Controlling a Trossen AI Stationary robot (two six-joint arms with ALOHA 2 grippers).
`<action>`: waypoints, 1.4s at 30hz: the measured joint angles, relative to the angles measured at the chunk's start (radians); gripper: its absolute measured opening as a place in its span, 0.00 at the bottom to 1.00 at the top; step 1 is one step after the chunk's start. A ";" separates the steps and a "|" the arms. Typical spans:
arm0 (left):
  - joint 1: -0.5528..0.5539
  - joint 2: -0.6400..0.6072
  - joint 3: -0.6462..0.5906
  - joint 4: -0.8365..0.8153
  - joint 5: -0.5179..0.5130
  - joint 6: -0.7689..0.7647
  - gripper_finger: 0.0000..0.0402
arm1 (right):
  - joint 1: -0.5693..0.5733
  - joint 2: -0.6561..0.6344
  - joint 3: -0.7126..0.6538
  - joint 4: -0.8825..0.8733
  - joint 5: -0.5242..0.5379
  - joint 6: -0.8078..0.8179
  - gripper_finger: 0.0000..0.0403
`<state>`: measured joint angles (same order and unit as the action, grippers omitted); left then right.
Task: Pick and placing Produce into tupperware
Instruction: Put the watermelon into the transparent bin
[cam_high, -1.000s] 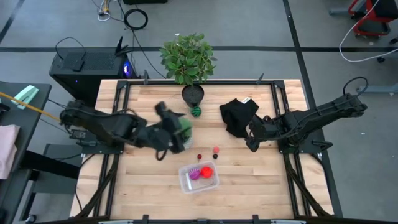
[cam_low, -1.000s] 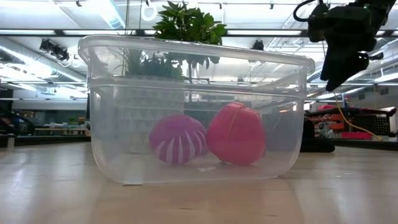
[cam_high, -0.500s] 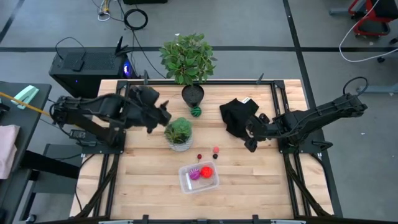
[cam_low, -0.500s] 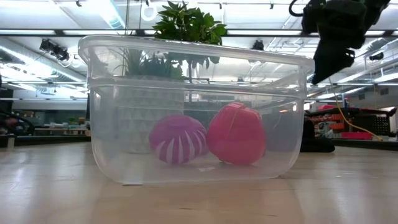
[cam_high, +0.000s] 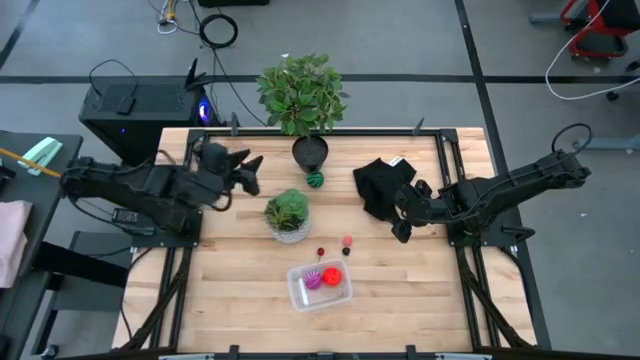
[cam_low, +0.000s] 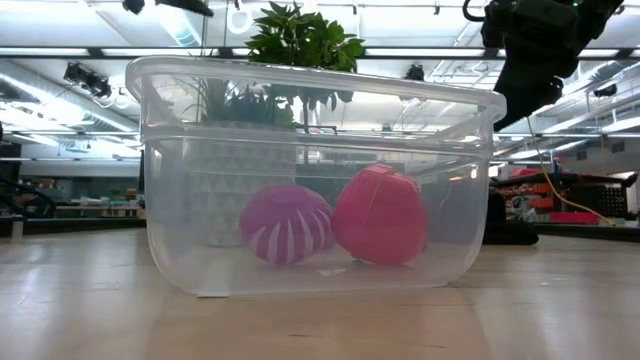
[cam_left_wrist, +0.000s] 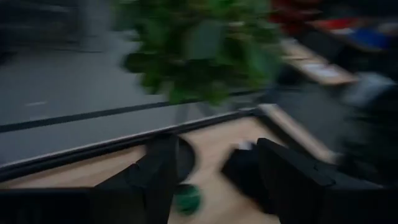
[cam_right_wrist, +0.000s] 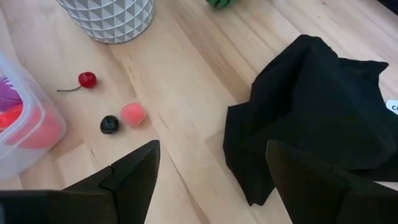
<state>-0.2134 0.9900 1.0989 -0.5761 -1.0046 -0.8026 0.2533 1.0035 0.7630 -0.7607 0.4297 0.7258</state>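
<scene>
While two pieces are already lying in the tupperware (cam_high: 319, 285) near the table's (cam_high: 230, 300) front edge, we are seeing the rest of the produce waiting outside it. The purple striped ball (cam_low: 286, 224) and the red piece (cam_low: 380, 215) are sitting side by side on the tub's floor. Just behind the tub, the cherry (cam_right_wrist: 87, 79), the dark berry (cam_right_wrist: 109, 124) and the pink-red piece (cam_right_wrist: 132, 114) are lying loose on the wood, and the green striped ball (cam_high: 315, 180) is resting beside the black pot (cam_high: 310, 152).

Our right gripper (cam_high: 400, 225) is hovering beside the black cloth (cam_right_wrist: 311, 106), its fingers parted wide and empty, angled toward those three small pieces, which we judge to be the likely next pick. Our left gripper (cam_high: 243, 172) is hanging over the table's left rear, away from the white potted plant (cam_high: 288, 214); its fingers are parted with nothing between them.
</scene>
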 joint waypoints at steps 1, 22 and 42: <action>0.001 -0.047 -0.053 0.089 0.048 0.071 0.54 | -0.004 0.000 0.000 0.002 0.000 0.001 0.74; 0.511 -0.411 -0.568 0.493 0.957 0.525 0.32 | -0.336 0.091 0.000 0.364 -0.222 0.241 0.74; 0.835 -0.401 -0.568 0.510 1.272 0.564 0.34 | -0.489 0.696 0.418 0.310 -0.344 0.114 0.72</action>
<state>0.6212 0.5888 0.5312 -0.0658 0.2676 -0.2390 -0.2357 1.6996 1.1815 -0.4504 0.0861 0.8394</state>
